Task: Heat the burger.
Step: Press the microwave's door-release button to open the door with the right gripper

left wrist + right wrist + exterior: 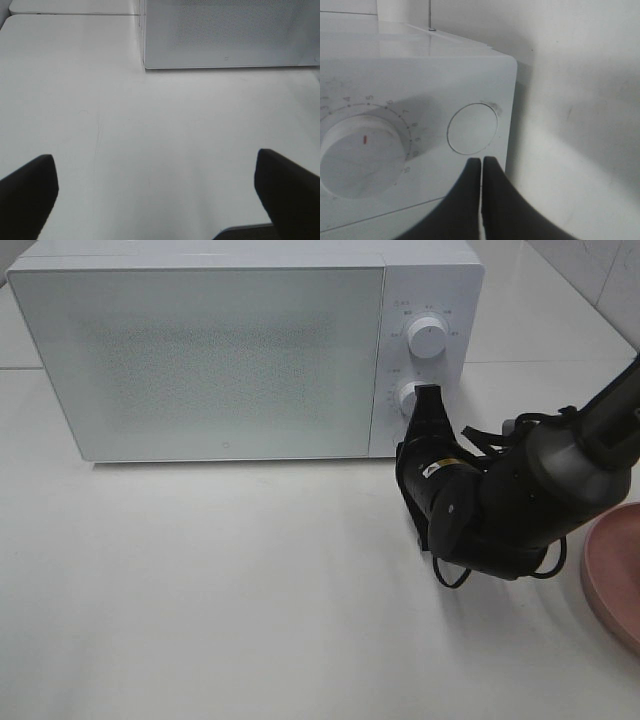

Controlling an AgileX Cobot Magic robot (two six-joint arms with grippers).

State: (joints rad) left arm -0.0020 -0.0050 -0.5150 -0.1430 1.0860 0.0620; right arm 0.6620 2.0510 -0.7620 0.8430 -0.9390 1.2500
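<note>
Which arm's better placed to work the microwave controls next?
Right, likely: the right gripper, shut, points at the round button beside the dial; the left gripper hangs open over the table, off the panel.

microwave dial (362,155): numerals 4, 5 and 7 were read on its scale, the rest blurred | upper knob (428,337): surrounding marks were too small to be read | yellow arm label (441,467): unreadable

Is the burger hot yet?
Can't say yet. No burger shows; the microwave door is closed, so it may be inside. Right now the right gripper, pinched shut, points at the round button beside the dial. The left gripper hangs open. Probably working the controls and taking it out are left.
</note>
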